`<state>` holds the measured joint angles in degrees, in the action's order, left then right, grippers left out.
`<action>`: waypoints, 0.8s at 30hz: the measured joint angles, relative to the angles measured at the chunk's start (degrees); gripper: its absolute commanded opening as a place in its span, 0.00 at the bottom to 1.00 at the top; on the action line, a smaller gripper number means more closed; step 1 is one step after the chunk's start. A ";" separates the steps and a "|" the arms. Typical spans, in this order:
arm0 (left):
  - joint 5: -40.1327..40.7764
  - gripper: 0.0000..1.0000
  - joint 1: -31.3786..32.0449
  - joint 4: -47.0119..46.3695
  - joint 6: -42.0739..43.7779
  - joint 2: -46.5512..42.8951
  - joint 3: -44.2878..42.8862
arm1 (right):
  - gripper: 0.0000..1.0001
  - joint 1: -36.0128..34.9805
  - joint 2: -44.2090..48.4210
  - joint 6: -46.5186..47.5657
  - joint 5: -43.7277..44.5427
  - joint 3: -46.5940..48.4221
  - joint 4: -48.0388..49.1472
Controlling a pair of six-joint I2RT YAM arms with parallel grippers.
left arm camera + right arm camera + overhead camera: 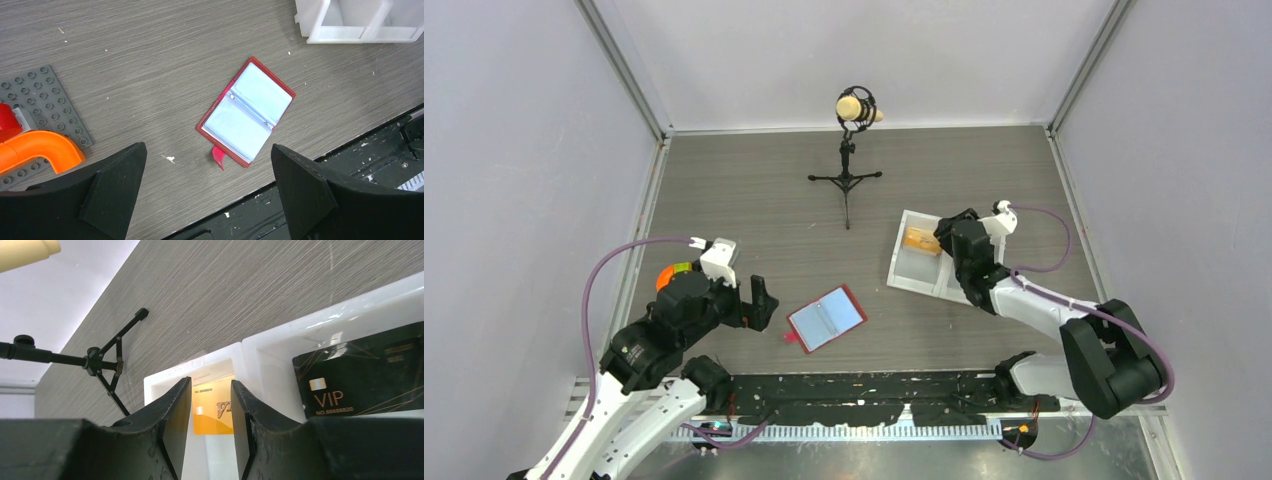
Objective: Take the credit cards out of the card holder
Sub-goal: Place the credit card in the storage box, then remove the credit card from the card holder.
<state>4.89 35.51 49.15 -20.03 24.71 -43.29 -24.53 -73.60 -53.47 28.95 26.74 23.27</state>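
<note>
Top view: the small red folding card holder (pixel 826 318) lay open, lower centre of the grey desk (pixel 754 190), beside the left tool (pixel 762 303). Left wrist: that tool gaped wide, empty, and the pockets looked bare. Right wrist: the right tool (pixel 209 407), slightly parted and holding nothing, hung over the flat orange-gold card (pixel 213 390) in the white plastic tray (pixel 240 347), with the black VIP card (pixel 360 375) at right. A careless lift might snag the orange-gold card.

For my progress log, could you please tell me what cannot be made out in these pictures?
- Card holder pockets: cloudy sleeves, left wrist view; remaining cards unclear.
- Orange card: sides hidden by jaws of the right gripper, right wrist view.
- Black card: end cut off by frame edge, same view.
</note>
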 measured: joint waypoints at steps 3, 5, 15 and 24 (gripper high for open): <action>0.02 1.00 0.00 0.00 0.04 0.00 0.00 | 0.43 0.02 1.88 1.46 1.49 1.84 -4.33; 0.02 1.00 0.00 0.00 0.13 0.00 0.00 | 0.43 0.02 3.52 3.39 1.62 2.75 -6.38; 0.07 1.00 0.00 0.02 0.83 0.68 0.00 | 0.45 -1.90 7.28 16.11 -7.65 12.09 -15.78; 2.62 1.00 0.00 0.55 0.81 0.26 0.00 | 0.60 -18.27 6.69 20.81 -11.28 14.86 -25.09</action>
<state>7.51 35.51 49.69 -19.22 24.97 -43.29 -42.81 -66.92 -32.67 17.67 41.60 -1.83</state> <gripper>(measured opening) 0.994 0.558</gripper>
